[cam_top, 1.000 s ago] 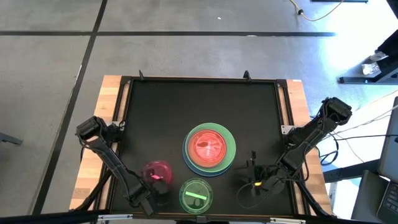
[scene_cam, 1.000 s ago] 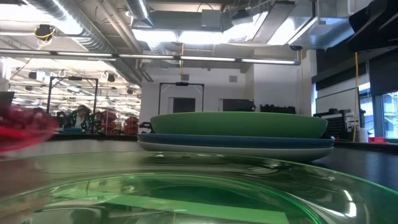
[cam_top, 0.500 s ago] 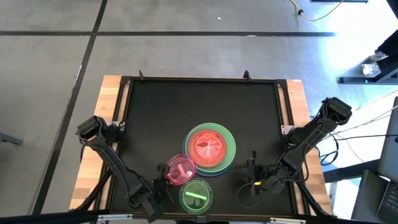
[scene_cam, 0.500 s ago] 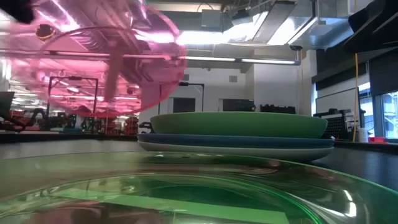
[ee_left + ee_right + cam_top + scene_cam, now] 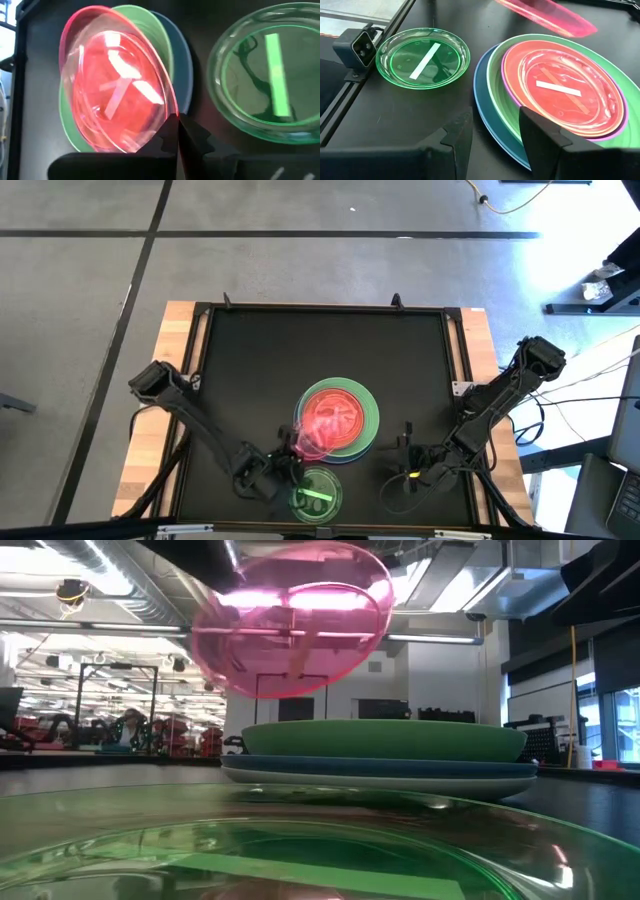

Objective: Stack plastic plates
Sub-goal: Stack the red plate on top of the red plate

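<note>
A stack of plates (image 5: 338,418) rests on the black mat: white at the bottom (image 5: 380,781), then blue, green (image 5: 505,75), purple and orange (image 5: 520,60), with a see-through dish and its pale bar (image 5: 559,86) on top. A small see-through green dish (image 5: 315,495) lies flat just near of the stack. My left gripper (image 5: 278,465) is shut on a see-through pink dish (image 5: 295,620), which is in the air over the stack's near-left edge. My right gripper (image 5: 406,445) waits open, right of the stack. My left gripper pinches the pink dish's rim (image 5: 169,116) between its two fingers, on the side nearest the arm. The fingers come in slanting from the table's near-left side. The dish is lifted clear and tilted, its far side lower, above the stack (image 5: 380,745).
The raised frame of the black mat (image 5: 200,360) runs round the work area, with wooden table edges (image 5: 160,440) outside it. A small camera block (image 5: 354,46) sits by the green dish at the near edge. The far end of the mat (image 5: 320,345) holds nothing.
My left gripper has lifted the pink dish off the mat from a spot left of the green dish. It has carried the dish up and toward the right and slightly far, until it hangs over the stack's near-left edge. The dish has tipped from low and flat to tilted.
</note>
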